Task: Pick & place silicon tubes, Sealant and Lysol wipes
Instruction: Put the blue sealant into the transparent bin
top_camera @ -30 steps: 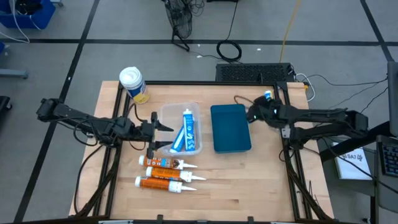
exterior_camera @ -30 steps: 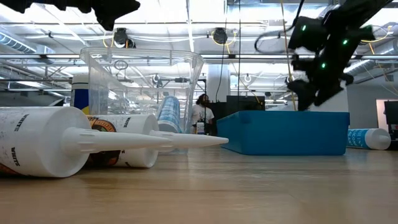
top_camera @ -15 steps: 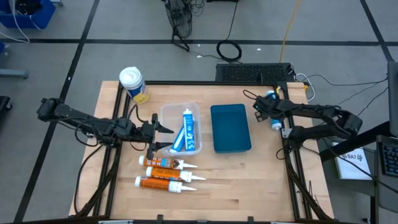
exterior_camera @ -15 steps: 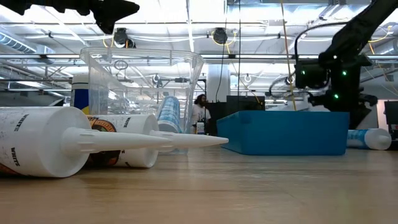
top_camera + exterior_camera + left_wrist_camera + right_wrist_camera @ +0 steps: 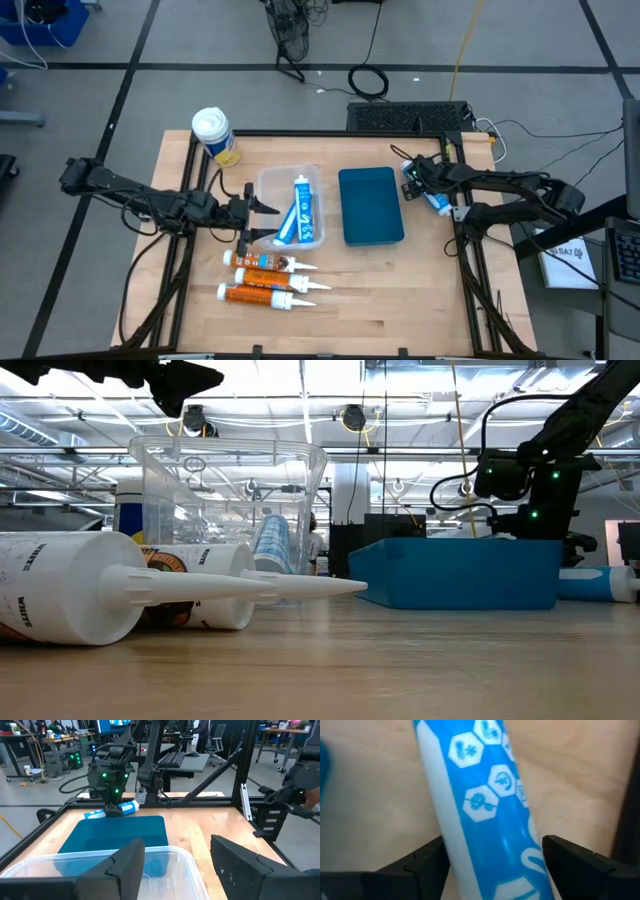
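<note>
While its fingers straddle a blue tube [image 5: 485, 810] ungripped, right gripper [image 5: 418, 183] gapes; left gripper [image 5: 262, 218] part-open, empty

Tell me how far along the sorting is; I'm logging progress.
Done: two blue silicone tubes lie in the clear plastic bin. In hand: the right claw straddles another blue tube on the table, jaws open. Left: three orange sealant cartridges and the yellow-labelled wipes canister.

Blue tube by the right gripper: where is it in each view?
High view: blue tube lies on the table right of the blue bin, under the right gripper.
Low view: far right edge, beside the bin.
Left wrist view: behind the bin.
Right wrist view: fills the frame between the fingers.
Shared landmark: the blue bin.
</note>
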`<state>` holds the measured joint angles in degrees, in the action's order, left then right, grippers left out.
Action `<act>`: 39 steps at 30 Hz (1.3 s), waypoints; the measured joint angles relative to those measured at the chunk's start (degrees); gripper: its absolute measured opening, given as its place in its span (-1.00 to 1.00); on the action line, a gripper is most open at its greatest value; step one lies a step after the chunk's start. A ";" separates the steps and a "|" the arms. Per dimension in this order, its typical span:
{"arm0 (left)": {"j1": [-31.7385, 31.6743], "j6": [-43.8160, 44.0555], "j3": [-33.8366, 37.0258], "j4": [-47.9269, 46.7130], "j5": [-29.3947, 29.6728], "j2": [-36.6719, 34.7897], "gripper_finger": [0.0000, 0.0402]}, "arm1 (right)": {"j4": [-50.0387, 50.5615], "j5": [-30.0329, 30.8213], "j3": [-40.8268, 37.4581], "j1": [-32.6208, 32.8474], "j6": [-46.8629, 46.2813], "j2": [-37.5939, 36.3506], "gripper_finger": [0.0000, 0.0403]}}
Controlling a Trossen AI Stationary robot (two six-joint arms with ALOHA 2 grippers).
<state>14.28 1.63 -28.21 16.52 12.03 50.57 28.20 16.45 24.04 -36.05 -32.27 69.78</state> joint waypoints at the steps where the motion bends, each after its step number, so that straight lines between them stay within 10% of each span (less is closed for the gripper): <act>1: 0.00 0.01 0.00 -0.05 -0.01 0.00 0.11 | -0.10 -0.21 -0.05 0.51 0.01 0.01 0.44; 39: 0.00 1.63 -0.02 -0.01 0.10 0.00 0.16 | 13.93 -4.94 -0.18 30.44 -22.23 0.13 0.29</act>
<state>14.28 3.26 -28.23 16.51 12.13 50.57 42.13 11.51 23.86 -5.61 -54.50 69.91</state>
